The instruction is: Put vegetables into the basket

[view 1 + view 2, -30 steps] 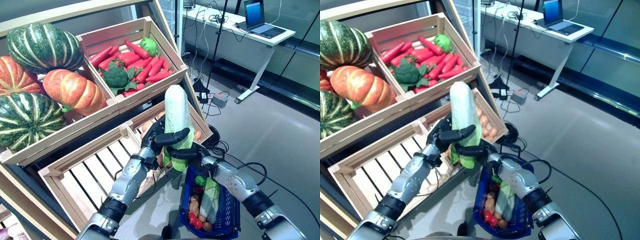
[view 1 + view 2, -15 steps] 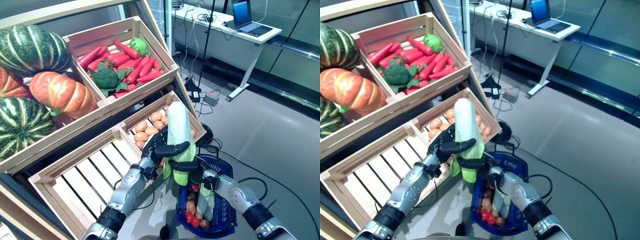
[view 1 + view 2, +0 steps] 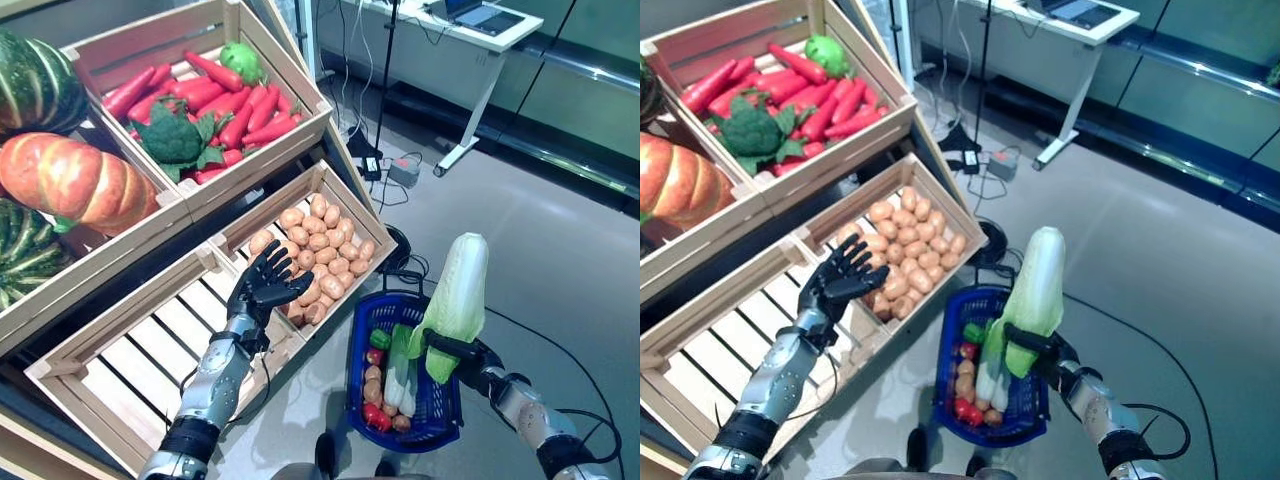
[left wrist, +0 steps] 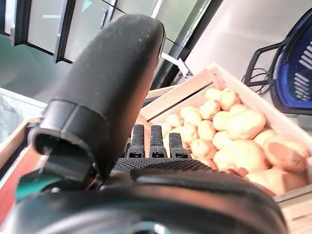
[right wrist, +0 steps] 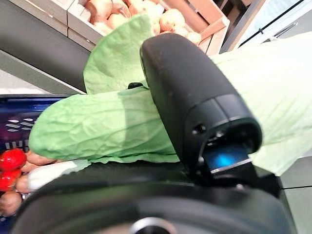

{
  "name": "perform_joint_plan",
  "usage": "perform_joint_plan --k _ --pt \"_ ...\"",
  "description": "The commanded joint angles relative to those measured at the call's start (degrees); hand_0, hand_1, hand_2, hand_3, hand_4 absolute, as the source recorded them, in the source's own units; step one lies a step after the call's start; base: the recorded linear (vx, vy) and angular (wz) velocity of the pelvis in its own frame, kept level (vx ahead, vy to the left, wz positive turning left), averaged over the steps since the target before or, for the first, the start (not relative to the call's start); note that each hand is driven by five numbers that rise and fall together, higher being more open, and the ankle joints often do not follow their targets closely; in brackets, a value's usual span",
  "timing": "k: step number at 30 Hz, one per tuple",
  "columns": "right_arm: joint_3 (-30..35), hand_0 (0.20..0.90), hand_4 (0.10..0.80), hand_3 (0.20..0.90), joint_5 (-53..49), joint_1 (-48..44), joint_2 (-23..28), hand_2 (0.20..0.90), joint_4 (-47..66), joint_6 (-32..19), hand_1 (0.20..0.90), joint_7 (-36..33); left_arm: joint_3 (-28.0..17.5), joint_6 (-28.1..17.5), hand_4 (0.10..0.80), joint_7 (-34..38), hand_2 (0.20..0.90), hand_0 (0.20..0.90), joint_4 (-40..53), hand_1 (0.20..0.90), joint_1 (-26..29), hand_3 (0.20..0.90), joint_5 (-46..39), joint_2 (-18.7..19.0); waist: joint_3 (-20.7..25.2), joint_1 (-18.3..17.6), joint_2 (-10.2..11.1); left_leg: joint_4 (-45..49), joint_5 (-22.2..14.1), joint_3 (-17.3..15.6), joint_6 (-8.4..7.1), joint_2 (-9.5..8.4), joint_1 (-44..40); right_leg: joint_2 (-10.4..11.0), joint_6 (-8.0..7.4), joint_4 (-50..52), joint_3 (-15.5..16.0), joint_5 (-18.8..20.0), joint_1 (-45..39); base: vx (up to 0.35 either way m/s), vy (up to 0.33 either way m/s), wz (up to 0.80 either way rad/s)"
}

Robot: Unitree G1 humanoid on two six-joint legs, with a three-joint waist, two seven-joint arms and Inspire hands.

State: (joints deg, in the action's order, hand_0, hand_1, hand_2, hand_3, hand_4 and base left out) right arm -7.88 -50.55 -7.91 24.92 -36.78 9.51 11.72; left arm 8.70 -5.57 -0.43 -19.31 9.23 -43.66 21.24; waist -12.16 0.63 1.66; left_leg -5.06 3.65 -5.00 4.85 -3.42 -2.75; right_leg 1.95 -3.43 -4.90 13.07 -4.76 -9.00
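A long pale-green napa cabbage (image 3: pixel 455 300) stands upright over the right rim of the blue basket (image 3: pixel 442 418), with my right hand (image 3: pixel 458 350) curled round its leafy lower end (image 5: pixel 112 124). The basket sits on the floor and holds another cabbage (image 3: pixel 403 368), a green pepper, red tomatoes and potatoes. My left hand (image 3: pixel 262 287) hovers with fingers spread and empty over the near corner of the potato crate (image 3: pixel 378 232); its wrist view shows the potatoes (image 4: pixel 229 131) past the straight fingers.
Sloped wooden crates rise on the left: an empty slatted one (image 3: pixel 60 378), one with red peppers and broccoli (image 3: pixel 205 105), one with pumpkins (image 3: pixel 70 180). A white desk (image 3: pixel 480 25) and floor cables (image 3: pixel 390 165) lie behind the basket.
The left hand has let go of the cabbage and opened, staying by the potato crate. The right hand carried the cabbage rightward over the basket. The camera has tilted down.
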Motion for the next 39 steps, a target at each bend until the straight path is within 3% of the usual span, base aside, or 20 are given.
perform_joint_plan --k 1,8,15,21,27,34,35,39 --pt "2.8 0.300 0.400 0.300 -4.6 -9.7 1.6 0.300 1.5 -8.4 0.300 0.6 0.3 -8.5 0.800 -2.0 0.900 0.900 -1.2 0.900 9.7 0.900 -2.2 -1.1 -0.6 -0.1 -1.9 0.1 -4.8 2.5 -2.39 0.70 -0.3 -1.4 3.78 3.5 1.0 2.6 5.1 -0.035 -0.022 0.00" --pt "2.5 0.300 0.400 0.300 -2.8 -21.1 3.6 0.300 -7.4 -12.1 0.300 -4.5 1.8 -13.0 0.800 0.0 0.900 0.900 1.4 0.900 14.8 0.900 -2.0 -1.2 -7.5 1.2 -3.2 0.3 -2.0 3.7 -2.70 0.30 4.6 -1.2 4.44 9.0 1.9 1.5 11.8 -0.098 -0.035 0.04" --pt "1.2 0.300 0.400 0.300 0.6 -31.6 7.0 0.300 -15.0 -13.1 0.300 -9.7 3.8 -16.3 0.800 -4.3 0.900 0.900 4.8 0.900 16.7 0.900 -8.0 -1.3 -14.5 3.1 -4.8 12.1 -2.6 3.8 -3.31 -1.60 17.6 0.5 4.90 20.2 4.3 -0.3 23.6 -0.160 -0.036 0.04" --pt "2.1 0.300 0.400 0.300 -1.9 -36.5 6.9 0.300 -21.0 -13.3 0.300 -13.7 5.7 -17.8 0.800 -7.2 0.900 0.900 7.8 0.900 16.7 0.900 -12.0 -2.7 -17.4 4.8 -5.9 25.0 -5.8 3.3 -2.03 -3.61 28.5 4.3 5.85 35.4 6.4 -4.3 34.5 -0.136 -0.043 0.19" --pt "1.7 0.300 0.400 0.300 -2.2 -39.1 6.7 0.300 -23.5 -12.2 0.300 -15.8 7.0 -17.5 0.800 -7.4 0.900 0.900 10.2 0.900 16.9 0.900 -12.2 -3.3 -17.6 5.2 -6.3 39.7 -11.7 0.9 -0.68 -3.55 37.9 8.0 7.56 49.6 7.1 -8.8 43.0 -0.092 -0.011 0.25" --pt "1.5 0.300 0.400 0.300 -1.6 -40.8 6.1 0.300 -24.9 -11.3 0.300 -15.2 7.1 -17.2 0.800 -7.9 0.900 0.900 10.9 0.900 17.4 0.900 -13.2 -3.4 -17.6 4.7 -6.6 52.4 -16.9 -0.8 0.99 -2.21 45.4 8.6 9.14 60.4 5.3 -12.3 50.1 -0.059 -0.010 0.03" --pt "1.4 0.300 0.400 0.300 -1.3 -41.1 5.8 0.300 -25.1 -11.1 0.300 -15.4 7.1 -17.3 0.800 -8.0 0.900 0.900 11.1 0.900 17.5 0.900 -13.4 -3.5 -17.3 4.4 -6.6 55.9 -17.8 -1.0 1.33 -2.22 48.1 9.0 9.93 63.4 5.2 -13.4 52.6 -0.044 0.000 -0.13" --pt "1.3 0.300 0.400 0.300 -1.2 -40.9 5.6 0.300 -26.7 -9.9 0.300 -15.7 7.4 -17.6 0.800 -7.8 0.900 0.900 11.4 0.900 17.1 0.900 -13.8 -3.5 -17.1 4.5 -6.8 58.7 -19.0 -1.1 1.53 -1.73 49.4 8.1 9.99 65.5 4.2 -13.9 53.9 -0.034 -0.014 0.00"
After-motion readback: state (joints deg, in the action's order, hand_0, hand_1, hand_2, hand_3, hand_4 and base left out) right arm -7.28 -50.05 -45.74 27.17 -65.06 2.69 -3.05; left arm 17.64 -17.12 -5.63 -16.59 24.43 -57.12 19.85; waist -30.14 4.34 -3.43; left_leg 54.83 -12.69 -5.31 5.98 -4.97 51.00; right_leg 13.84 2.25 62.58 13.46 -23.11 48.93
